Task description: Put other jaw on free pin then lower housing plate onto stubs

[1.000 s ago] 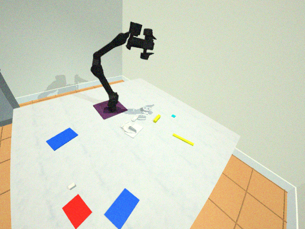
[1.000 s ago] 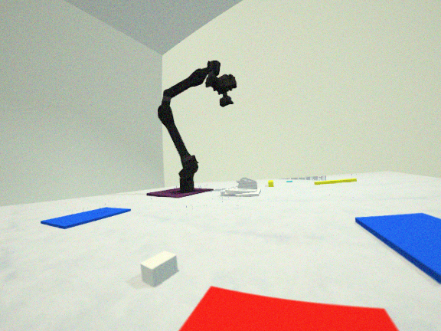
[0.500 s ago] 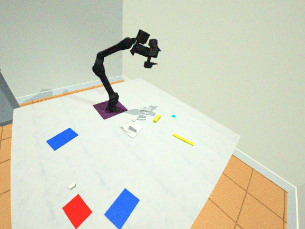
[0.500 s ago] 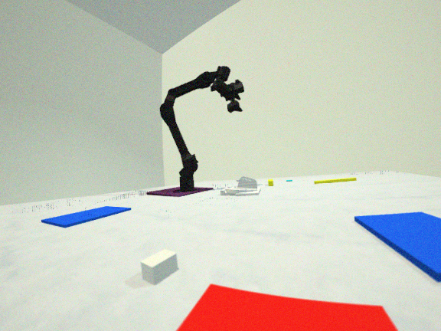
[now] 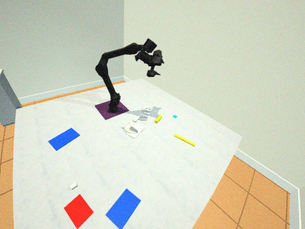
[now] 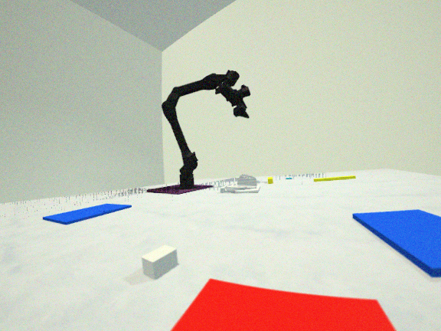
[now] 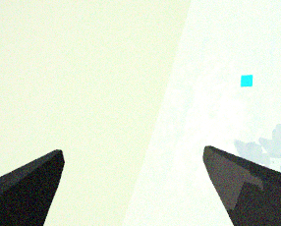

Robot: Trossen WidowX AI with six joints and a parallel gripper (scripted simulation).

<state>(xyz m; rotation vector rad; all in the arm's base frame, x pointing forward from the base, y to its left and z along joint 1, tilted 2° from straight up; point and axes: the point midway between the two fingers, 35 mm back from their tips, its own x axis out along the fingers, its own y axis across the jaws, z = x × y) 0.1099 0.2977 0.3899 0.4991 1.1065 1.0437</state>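
A white base [image 5: 141, 129] [image 6: 250, 191] lies flat on the table, with a curved white and grey shape [image 5: 134, 129] on it; jaw, pins and teeth are too small to tell apart. Behind it in the top view lie a small white piece [image 5: 135, 119] and a grey-sided piece [image 5: 143, 117], possibly the loose jaw. A pale piece [image 5: 146, 109], possibly the housing plate, lies farther back in the arm's shadow. My gripper [image 5: 161, 68] [image 6: 247, 104] [image 7: 135, 156] is open and empty, high above the table. None of the white parts shows in the wrist view.
A yellow block [image 5: 158, 119] [image 6: 270, 180], a cyan square [image 5: 175, 116] [image 7: 247, 81] and a yellow bar [image 5: 185, 140] [image 6: 334, 178] lie right of the parts. Two blue plates [image 5: 64, 139] [image 5: 123, 209], a red plate [image 5: 79, 211] and a white block [image 5: 73, 186] [image 6: 159, 262] lie farther off.
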